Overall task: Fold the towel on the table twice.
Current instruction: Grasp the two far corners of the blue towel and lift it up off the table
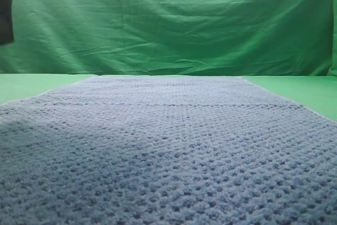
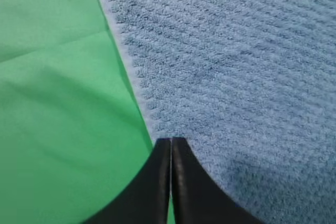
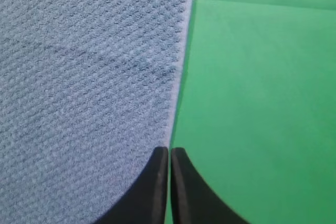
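Both grippers, left gripper (image 2: 170, 140) and right gripper (image 3: 169, 150), sit with fingers pressed together right at the towel's (image 1: 168, 151) 2 side edges, not pinching hems to lift for fold 1.

You see the blue-grey waffle-knit towel (image 1: 168, 146) spread flat on the green table (image 1: 310, 90), apparently unfolded, its pale edges straight along the bare green on both sides.

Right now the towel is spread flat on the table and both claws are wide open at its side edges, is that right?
Not quite. Both wrist views show the left claw and the right claw shut at the side edges. The towel is spread flat on the table.
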### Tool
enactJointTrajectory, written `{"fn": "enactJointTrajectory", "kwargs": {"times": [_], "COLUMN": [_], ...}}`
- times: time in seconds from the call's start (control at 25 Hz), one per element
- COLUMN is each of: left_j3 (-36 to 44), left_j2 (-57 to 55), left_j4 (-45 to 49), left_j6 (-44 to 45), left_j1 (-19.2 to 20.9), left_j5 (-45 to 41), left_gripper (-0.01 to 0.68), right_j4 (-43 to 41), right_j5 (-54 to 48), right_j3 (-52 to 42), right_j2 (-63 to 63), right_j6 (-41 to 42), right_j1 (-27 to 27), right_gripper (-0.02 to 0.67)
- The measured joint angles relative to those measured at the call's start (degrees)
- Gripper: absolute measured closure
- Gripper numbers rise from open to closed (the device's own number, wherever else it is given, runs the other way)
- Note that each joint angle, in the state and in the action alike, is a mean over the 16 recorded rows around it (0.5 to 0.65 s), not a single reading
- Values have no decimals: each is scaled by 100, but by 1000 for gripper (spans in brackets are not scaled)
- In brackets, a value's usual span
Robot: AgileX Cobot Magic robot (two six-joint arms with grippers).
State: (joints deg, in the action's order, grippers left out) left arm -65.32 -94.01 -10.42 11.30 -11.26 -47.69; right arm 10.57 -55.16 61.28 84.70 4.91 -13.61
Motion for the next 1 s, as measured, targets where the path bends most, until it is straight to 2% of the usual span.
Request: {"fn": "enactJointTrajectory", "kwargs": {"times": [0.28, 0.68, 0.84, 1.0], "left_j3": [-217, -288, -294, -295], "left_j2": [-718, -1129, -1184, -1222], "left_j4": [116, 357, 538, 630], "left_j6": [-174, -469, -745, -1014], "left_j1": [-85, -86, -86, -86], "left_j5": [312, 748, 824, 836], "left_gripper": [673, 673, 647, 540], "right_j4": [-167, -316, -346, -354], "right_j5": [261, 761, 904, 973], "right_j3": [350, 499, 501, 501], "right_j2": [1043, 1801, 1885, 1911], "right_j6": [-179, -256, -248, -218], "right_j1": [-342, -479, -479, -479], "right_gripper": [649, 643, 595, 485]}}
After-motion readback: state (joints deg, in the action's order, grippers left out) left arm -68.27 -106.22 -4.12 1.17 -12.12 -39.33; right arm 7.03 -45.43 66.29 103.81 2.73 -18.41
